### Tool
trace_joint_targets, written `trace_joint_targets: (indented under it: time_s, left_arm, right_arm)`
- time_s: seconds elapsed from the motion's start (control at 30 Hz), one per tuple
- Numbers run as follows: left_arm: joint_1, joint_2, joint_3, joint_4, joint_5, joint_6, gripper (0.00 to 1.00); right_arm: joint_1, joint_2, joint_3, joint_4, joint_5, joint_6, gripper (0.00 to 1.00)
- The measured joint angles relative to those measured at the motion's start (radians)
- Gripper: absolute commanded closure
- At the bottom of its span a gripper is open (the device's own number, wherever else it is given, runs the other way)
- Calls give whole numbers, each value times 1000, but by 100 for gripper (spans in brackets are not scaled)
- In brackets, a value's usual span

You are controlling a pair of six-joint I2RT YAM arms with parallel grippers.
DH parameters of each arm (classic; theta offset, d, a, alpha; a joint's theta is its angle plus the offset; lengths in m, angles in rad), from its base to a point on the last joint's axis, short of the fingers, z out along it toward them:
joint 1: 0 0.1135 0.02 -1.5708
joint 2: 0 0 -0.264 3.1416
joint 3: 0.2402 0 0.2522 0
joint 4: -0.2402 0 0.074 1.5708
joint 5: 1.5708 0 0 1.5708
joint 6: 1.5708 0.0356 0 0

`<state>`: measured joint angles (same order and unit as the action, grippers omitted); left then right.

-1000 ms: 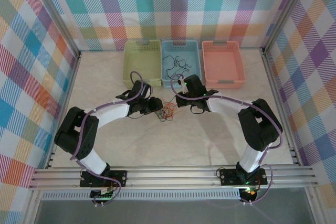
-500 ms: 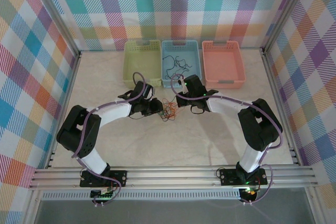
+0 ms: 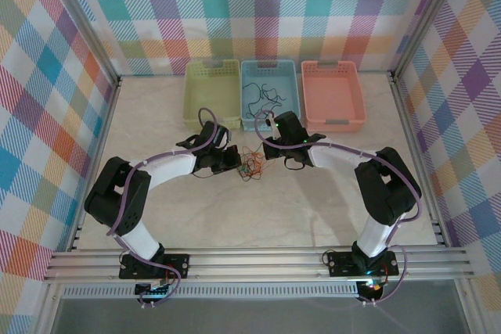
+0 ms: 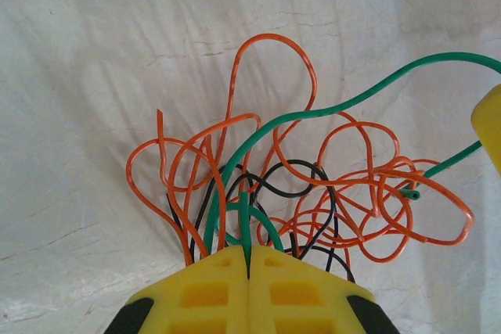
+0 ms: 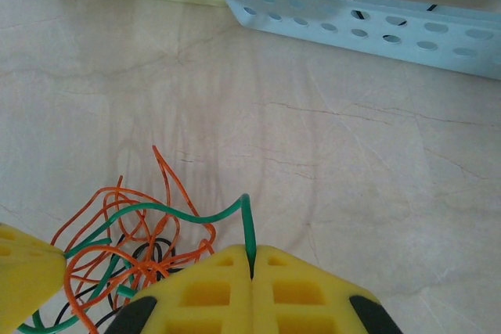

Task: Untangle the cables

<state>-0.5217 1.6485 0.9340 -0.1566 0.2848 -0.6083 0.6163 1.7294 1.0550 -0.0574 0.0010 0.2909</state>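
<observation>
The left gripper [image 4: 249, 254], wider a second ago, now pinches the cables [image 3: 249, 166] from 9 o'clock. The right gripper [image 5: 252, 262] clamps one green strand from 3. It's one mid-table tangle of orange, black and green curls. Three trays sit at 12: green tray [image 3: 211, 96], blue tray [image 3: 270, 62] holding black wires [image 3: 262, 95], orange tray [image 3: 333, 96].

No legible text, label, brand or number anywhere

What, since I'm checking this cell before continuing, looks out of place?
The bunch of thin orange, green and black wires lies knotted on the pale table; the left gripper and right gripper each pinch a green strand. Nothing looks damaged.
</observation>
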Motion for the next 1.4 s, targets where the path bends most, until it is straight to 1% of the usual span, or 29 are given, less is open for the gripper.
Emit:
trace_joint_targets:
  time_s: [0.17,0.43,0.73,0.97,1.4]
  left_arm:
    - [0,-40,-9,-1,-59,-1,100]
    - [27,-211,-110,18,-171,-28,100]
    - [53,-421,-217,58,-282,-58,100]
    - [55,-486,-252,79,-330,-69,100]
    - [60,-514,-270,82,-351,-76,100]
  right_arm:
    - [0,0,0,-19,48,5,100]
    - [1,0,0,-28,139,16,100]
    - [5,0,8,-64,201,42,100]
    - [2,4,42,-101,228,68,100]
    - [-24,11,45,-154,267,113,100]
